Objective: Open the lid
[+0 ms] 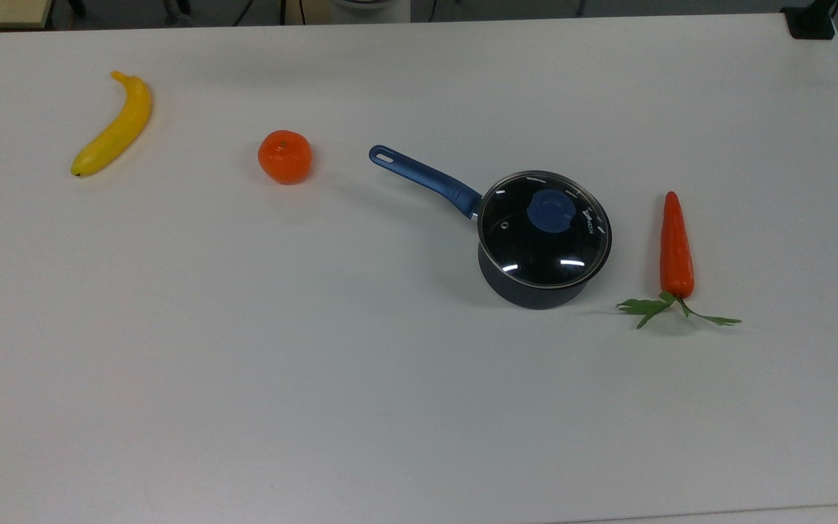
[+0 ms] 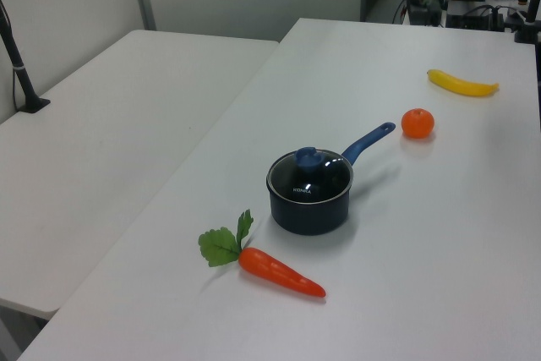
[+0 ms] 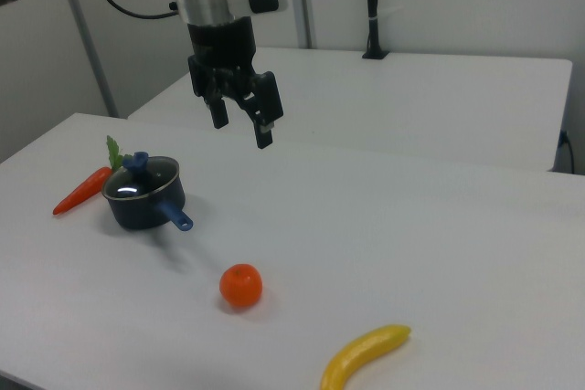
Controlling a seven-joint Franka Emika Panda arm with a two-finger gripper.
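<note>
Glass lid [image 1: 544, 229] sits closed on the saucepan [image 2: 309, 207], near the tabletop's [image 1: 390, 378] middle, beside the carrot [image 1: 676, 246]. The gripper [image 3: 240, 114] hangs high above, fingers spread and empty. A descent missing the small blue knob [image 1: 551, 211] (easily done) could skid off the glass or shove the pan.

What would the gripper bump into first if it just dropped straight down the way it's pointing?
Most likely the bare white table, though depth is hard to judge. The open gripper hangs to the right view's right of the lid, not over it.
</note>
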